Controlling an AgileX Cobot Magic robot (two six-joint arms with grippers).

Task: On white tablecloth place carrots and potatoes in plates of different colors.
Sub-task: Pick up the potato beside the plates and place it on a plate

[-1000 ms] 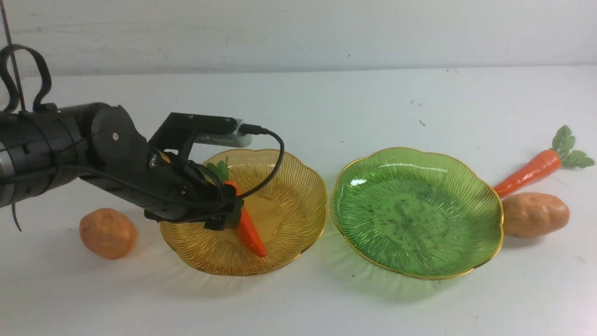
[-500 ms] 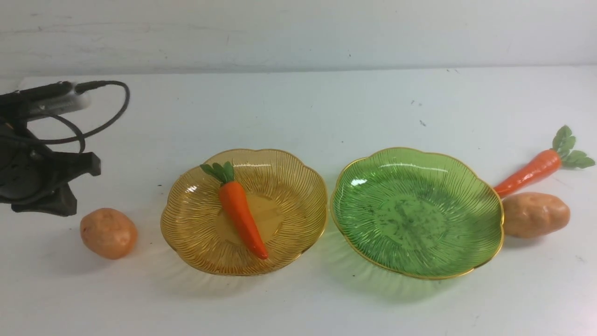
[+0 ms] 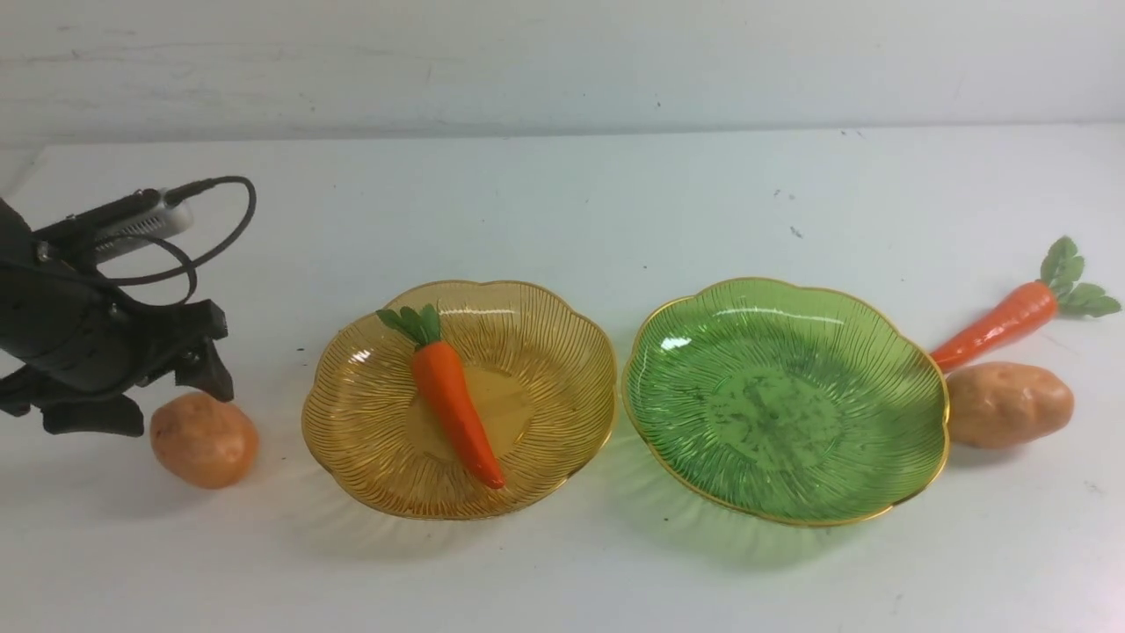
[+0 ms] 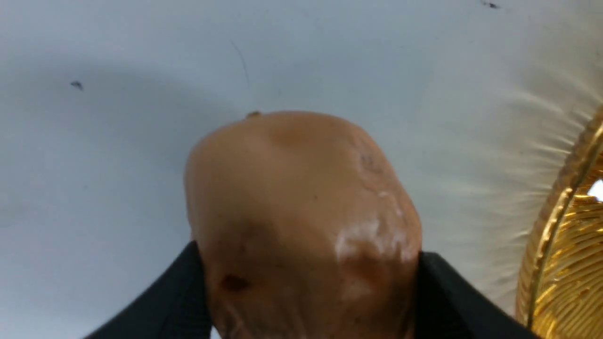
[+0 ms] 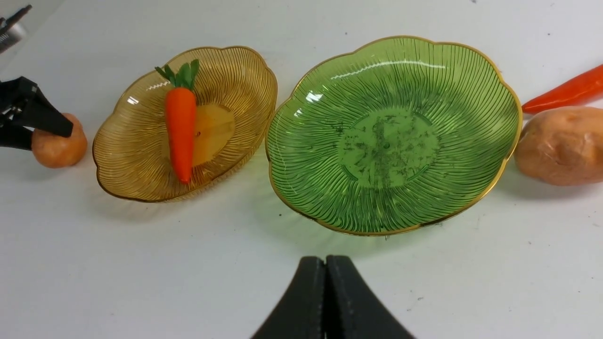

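One carrot (image 3: 453,413) lies inside the amber plate (image 3: 554,352). The green plate (image 3: 787,400) beside it holds nothing. On the white tablecloth (image 3: 562,202), a second carrot (image 3: 997,327) and a potato (image 3: 1006,403) lie just right of the green plate. Another potato (image 3: 204,440) sits left of the amber plate. My left gripper (image 3: 167,406) stands open at this potato. In the left wrist view the potato (image 4: 301,212) fills the gap between the two black fingers (image 4: 179,292). My right gripper (image 5: 325,260) is shut and empty, held well away from the green plate.
The wrist camera and its looping cable (image 3: 220,220) ride above the left arm. The back wall (image 3: 562,61) rises behind the table's far edge. The two plates nearly touch at the middle.
My left gripper let go of the carrot in the amber plate, opened, pulled away to the left, and has now come down over the left potato. The right gripper stayed shut.
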